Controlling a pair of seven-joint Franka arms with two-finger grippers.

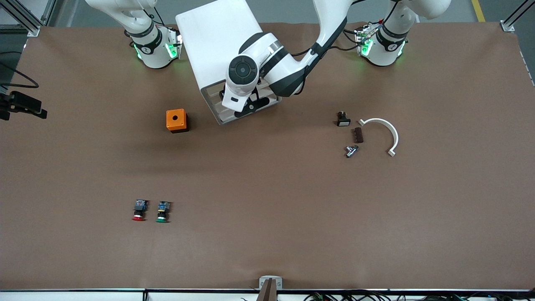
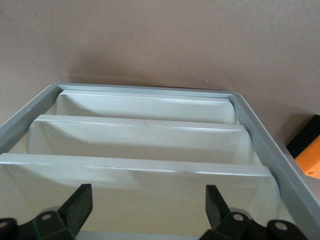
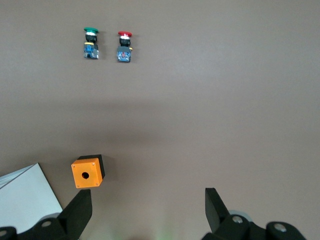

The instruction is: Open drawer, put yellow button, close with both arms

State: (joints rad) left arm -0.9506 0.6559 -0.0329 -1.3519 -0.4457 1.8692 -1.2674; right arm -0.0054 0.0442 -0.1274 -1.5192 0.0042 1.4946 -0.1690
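Note:
The yellow button shows in every view. The white drawer cabinet [image 1: 213, 39] stands between the arms' bases, its grey-framed front [image 1: 225, 119] turned toward the front camera. My left gripper [image 1: 249, 104] is open and empty right at that front. The left wrist view shows it [image 2: 148, 207] spread before three white drawer fronts [image 2: 145, 137] inside the grey frame [image 2: 30, 112]; no drawer looks pulled out. My right arm waits near its base, its gripper [image 3: 148, 210] open and empty above bare table.
The yellow button, an orange box [image 1: 177, 120] with a round hole, sits beside the cabinet. A red-capped button [image 1: 138, 210] and a green-capped button [image 1: 163, 211] lie nearer the front camera. Toward the left arm's end lie a black switch [image 1: 343, 119], a brown block [image 1: 358, 135], a metal part [image 1: 351, 151] and a white curved piece [image 1: 386, 131].

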